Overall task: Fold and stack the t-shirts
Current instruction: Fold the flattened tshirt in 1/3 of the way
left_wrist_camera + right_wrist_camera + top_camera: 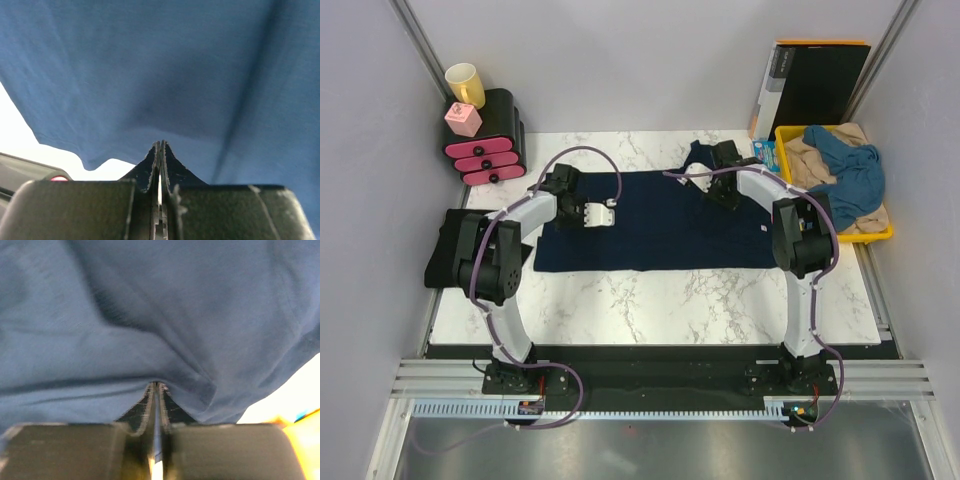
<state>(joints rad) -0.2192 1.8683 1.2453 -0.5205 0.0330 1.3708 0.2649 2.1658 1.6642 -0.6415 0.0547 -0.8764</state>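
A large dark navy t-shirt (660,235) lies spread across the middle of the table. My left gripper (613,208) is shut and empty just above its left part. In the left wrist view the fingertips (160,142) meet against the blue cloth (150,65), which lies below them. My right gripper (708,172) is shut and empty over the shirt's right part. In the right wrist view the cloth (150,305) lies beneath the closed fingertips (156,384). A medium-blue shirt (850,170) and a beige one (815,155) lie crumpled at the right. Black cloth (445,255) rests at the table's left edge.
The blue and beige shirts sit in a yellow tray (876,238) at the right edge. A black folder with an orange edge (815,85) leans on the back wall. Pink drawers (485,150) with a yellow mug (465,82) on top stand at the back left.
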